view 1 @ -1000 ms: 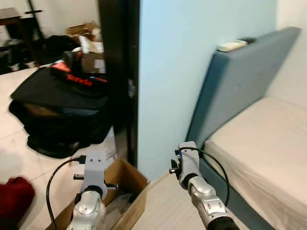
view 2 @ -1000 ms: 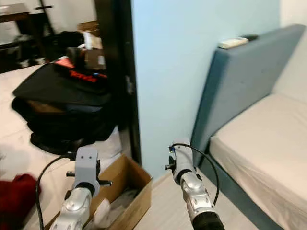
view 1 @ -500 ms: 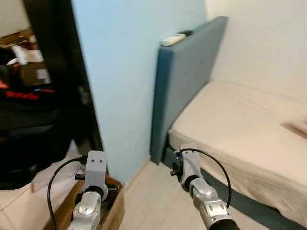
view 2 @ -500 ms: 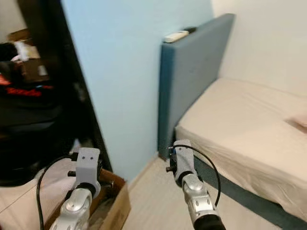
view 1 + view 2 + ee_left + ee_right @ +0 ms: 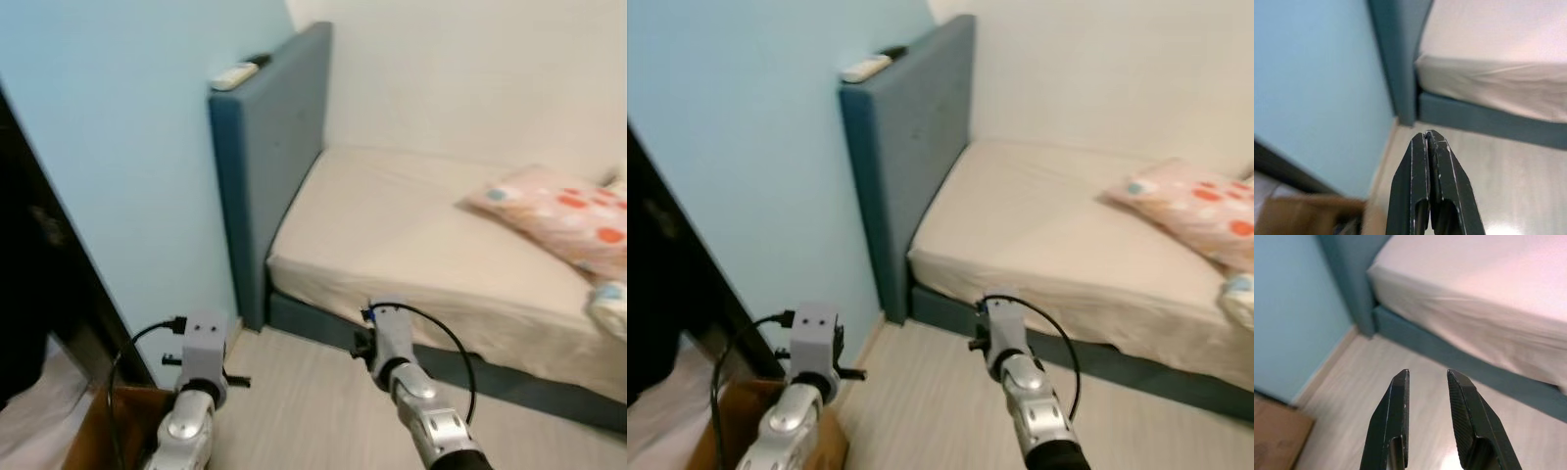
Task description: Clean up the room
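While both silver arms hang low over the pale wood-plank floor (image 5: pixel 940 392), the left gripper (image 5: pixel 1427 139) is clenched with its fingers pressed together on nothing, and the right gripper (image 5: pixel 1427 377) is parted and empty. Ahead, a bed with a beige sheet (image 5: pixel 411 235) runs along the white wall, its blue-grey base edge bordering open floor. A blue-grey upholstered headboard (image 5: pixel 269 137) stands against the light blue wall, with a white remote (image 5: pixel 233 74) on top. A pink spotted pillow (image 5: pixel 558 211) lies on the bed's right. A brown cardboard box (image 5: pixel 725 431) sits near the left arm.

pale blue wall (image 5: pixel 118 176) left | blue headboard (image 5: pixel 269 166) | beige bed (image 5: pixel 421 235) (far right) | light wood floor (image 5: pixel 304 411) near
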Motion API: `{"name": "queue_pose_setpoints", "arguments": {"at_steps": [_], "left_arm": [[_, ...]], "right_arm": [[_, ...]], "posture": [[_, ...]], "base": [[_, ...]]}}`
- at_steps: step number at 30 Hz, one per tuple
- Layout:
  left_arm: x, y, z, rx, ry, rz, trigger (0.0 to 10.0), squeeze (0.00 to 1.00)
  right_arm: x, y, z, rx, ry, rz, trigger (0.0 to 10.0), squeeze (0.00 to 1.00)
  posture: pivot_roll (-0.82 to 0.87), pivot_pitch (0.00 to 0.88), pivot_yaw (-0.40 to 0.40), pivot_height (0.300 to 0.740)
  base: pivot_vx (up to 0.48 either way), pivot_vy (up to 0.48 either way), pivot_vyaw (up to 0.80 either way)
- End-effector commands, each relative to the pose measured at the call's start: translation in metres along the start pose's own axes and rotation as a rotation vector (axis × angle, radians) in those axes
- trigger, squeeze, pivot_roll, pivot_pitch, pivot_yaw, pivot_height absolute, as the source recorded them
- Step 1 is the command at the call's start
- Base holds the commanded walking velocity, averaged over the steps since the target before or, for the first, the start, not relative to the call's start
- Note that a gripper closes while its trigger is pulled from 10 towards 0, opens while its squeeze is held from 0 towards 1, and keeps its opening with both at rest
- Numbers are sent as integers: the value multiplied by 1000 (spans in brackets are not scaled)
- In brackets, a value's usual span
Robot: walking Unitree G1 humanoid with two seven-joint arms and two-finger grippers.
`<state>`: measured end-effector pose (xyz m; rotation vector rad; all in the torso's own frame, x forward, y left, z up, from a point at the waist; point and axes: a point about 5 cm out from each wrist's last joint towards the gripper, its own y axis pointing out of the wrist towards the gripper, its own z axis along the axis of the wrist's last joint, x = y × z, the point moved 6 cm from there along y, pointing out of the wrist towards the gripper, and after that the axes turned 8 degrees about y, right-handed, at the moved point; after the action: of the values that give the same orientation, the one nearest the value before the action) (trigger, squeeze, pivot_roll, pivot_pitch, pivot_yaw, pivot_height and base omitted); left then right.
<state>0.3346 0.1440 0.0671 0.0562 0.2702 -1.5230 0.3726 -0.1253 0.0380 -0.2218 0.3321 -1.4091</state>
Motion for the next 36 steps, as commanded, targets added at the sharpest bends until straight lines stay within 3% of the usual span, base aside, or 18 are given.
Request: {"name": "queue_pose_setpoints", "arguments": {"at_steps": [1, 18, 31, 36], "left_arm": [[-4, -3, -6, -17, -5, 9, 10000, 0], [1, -4, -2, 4, -12, -17, 10000, 0], [-5, -6, 19, 114, -51, 12, 10000, 0], [5, -10, 27, 150, -91, -42, 10000, 0]], "right_arm": [[-5, -1, -10, -29, 29, 11, 10000, 0], [-7, -3, -9, -25, 33, 19, 10000, 0], [-10, -5, 3, 54, 24, 50, 10000, 0], [-15, -8, 16, 129, 26, 86, 10000, 0]], "posture": [[-50, 112, -31, 740], [-49, 113, -28, 740], [-49, 114, -22, 740], [-50, 116, -18, 740]], "base": [[0, 0, -800], [0, 0, -800], [0, 0, -800], [0, 0, -480]]}}
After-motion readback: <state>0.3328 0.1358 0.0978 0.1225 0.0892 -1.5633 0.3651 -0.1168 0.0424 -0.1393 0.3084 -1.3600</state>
